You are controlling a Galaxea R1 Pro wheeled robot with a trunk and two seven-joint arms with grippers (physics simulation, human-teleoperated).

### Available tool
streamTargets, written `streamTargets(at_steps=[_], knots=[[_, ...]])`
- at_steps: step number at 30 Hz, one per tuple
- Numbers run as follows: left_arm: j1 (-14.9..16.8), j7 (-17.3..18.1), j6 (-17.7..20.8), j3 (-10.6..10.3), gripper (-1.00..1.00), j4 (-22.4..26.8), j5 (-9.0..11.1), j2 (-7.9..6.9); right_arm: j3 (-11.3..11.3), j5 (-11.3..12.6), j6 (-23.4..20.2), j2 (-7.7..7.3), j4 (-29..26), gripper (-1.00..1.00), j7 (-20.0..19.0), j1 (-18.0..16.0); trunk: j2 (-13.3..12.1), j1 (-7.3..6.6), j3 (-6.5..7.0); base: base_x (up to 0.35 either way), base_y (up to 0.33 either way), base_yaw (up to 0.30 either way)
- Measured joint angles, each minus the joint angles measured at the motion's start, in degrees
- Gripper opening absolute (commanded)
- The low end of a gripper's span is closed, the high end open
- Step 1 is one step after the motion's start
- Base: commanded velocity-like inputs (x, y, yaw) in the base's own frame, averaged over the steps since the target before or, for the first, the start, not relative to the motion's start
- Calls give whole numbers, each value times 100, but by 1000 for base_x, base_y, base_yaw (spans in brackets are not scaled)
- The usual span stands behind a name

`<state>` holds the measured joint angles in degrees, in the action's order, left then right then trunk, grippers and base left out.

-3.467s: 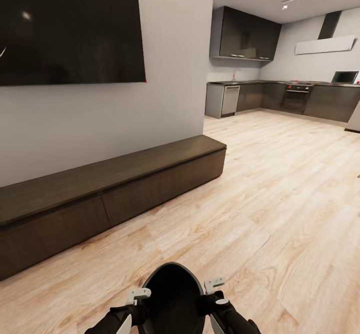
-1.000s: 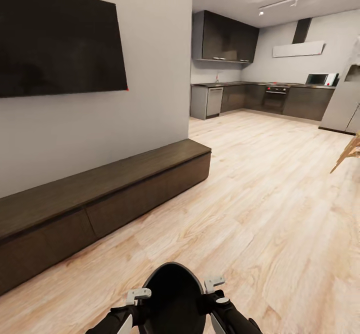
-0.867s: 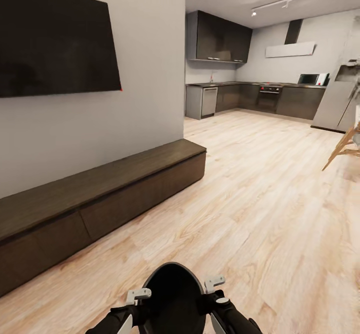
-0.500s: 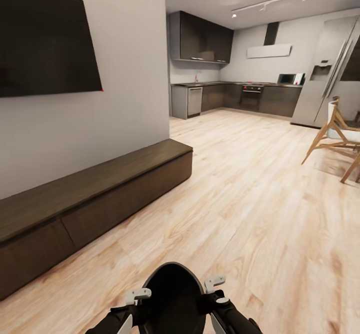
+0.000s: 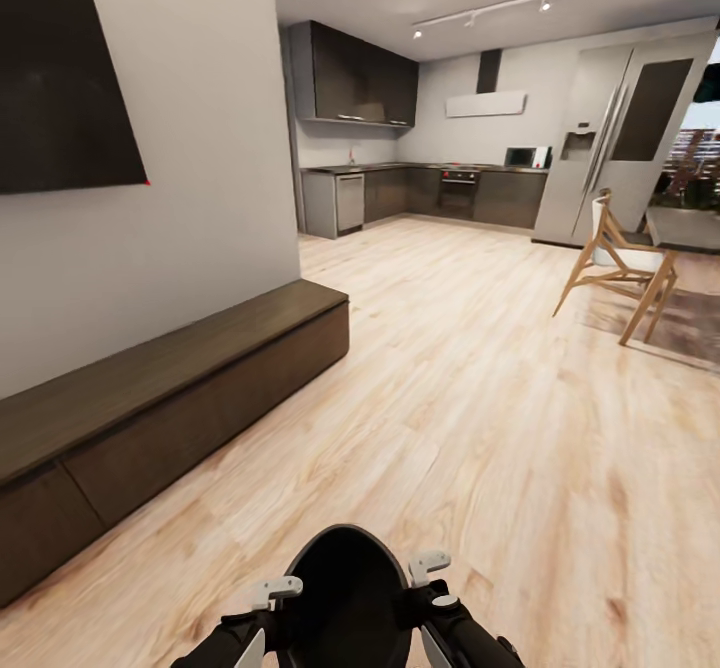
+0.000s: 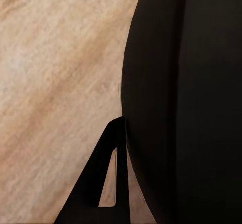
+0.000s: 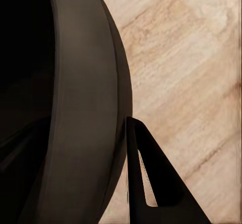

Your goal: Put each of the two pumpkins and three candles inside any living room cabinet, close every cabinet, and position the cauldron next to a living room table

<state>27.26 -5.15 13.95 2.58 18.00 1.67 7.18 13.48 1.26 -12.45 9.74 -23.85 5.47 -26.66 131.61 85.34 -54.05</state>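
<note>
Black cauldron (image 5: 345, 598) pinched between both arms' fingers (image 5: 276, 589), cabinet (image 5: 170, 388) edge left, bare floor (image 5: 480, 428) ahead.

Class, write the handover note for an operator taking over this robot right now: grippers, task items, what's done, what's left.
Left gripper and right gripper sit against opposite sides of the cauldron, carried low in front; the jaw state cannot be told.
Cabinet along the wall at left: every visible drawer front closed.
No pumpkins or candles visible here, so their storage is unconfirmed.
Left: set the cauldron beside a living-room table; a table edge shows far right, past the chair.
</note>
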Motion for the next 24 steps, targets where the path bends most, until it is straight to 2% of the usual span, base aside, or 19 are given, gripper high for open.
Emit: streamTargets(at_steps=[24], knots=[[0, 1, 0, 2, -100, 1, -3, 1, 1, 2, 2, -2, -1, -100, -4, 0, 0, 0, 0, -4, 0, -257]])
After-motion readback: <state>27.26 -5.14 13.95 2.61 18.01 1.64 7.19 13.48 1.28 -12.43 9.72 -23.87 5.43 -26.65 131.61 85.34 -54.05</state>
